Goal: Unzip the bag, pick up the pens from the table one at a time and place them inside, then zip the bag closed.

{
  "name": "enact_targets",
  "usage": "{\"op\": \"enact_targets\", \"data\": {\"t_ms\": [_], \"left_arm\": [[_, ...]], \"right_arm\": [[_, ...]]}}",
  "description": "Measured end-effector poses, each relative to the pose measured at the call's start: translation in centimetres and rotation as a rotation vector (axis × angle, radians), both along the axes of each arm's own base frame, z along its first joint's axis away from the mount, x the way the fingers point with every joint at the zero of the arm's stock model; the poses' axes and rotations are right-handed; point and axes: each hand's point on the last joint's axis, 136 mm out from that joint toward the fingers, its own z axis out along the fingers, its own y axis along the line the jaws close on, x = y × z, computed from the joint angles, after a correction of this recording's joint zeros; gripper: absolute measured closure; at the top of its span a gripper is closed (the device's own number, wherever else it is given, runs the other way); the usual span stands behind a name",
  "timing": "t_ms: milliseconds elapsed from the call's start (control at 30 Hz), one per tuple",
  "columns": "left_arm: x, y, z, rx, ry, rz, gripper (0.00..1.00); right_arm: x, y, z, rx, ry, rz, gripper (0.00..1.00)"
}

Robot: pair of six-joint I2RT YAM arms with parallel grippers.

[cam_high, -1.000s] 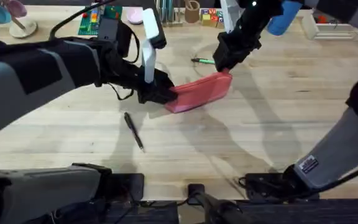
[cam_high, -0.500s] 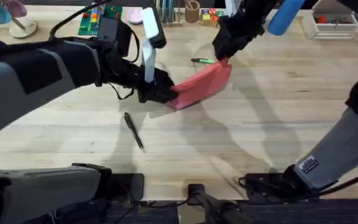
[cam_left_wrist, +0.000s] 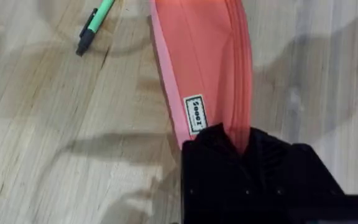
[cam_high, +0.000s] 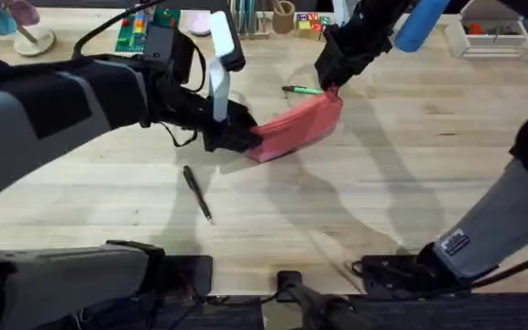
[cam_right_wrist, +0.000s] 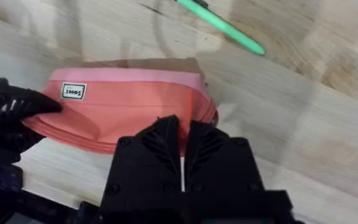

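Observation:
The salmon-pink bag (cam_high: 299, 126) is stretched between both grippers, its right end raised off the table (cam_high: 411, 183). My left gripper (cam_high: 248, 137) is shut on the bag's left end, near the small white label (cam_left_wrist: 196, 114). My right gripper (cam_high: 330, 87) is shut on the right end at the zipper edge; the zipper pull itself is hidden between the fingers. In the wrist views the left gripper (cam_left_wrist: 235, 140) and the right gripper (cam_right_wrist: 182, 132) each pinch the bag (cam_left_wrist: 204, 62) (cam_right_wrist: 123, 106). The green pen (cam_high: 301, 90) lies just behind the bag. The black pen (cam_high: 198, 192) lies in front, to the left.
Along the back edge stand a green board with coloured pieces (cam_high: 147, 32), a wooden cup (cam_high: 284, 16), coloured blocks (cam_high: 312, 25) and a white tray (cam_high: 493, 38). A mug stand (cam_high: 21, 27) sits at the far left. Bare wood lies in front of and right of the bag.
My right gripper has moved toward the back of the table and upward with the bag's right end, tilting and stretching the bag. The left gripper kept its hold in place.

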Motion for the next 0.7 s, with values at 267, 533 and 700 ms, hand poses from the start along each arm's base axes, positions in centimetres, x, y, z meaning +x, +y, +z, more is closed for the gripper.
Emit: {"op": "enact_targets", "data": {"t_ms": [267,533,700], "left_arm": [[0.01,0.02,-0.02,0.001,0.000,0.001,0.959],[0.01,0.02,-0.02,0.002,0.000,0.001,0.959],[0.09,0.02,-0.01,0.002,-0.004,0.001,0.959]], "right_arm": [[0.25,0.09,0.42,0.005,-0.012,0.000,0.969],[0.27,0.10,0.60,0.005,-0.014,0.000,0.968],[0.02,0.13,0.64,0.007,-0.003,0.002,0.968]]}}
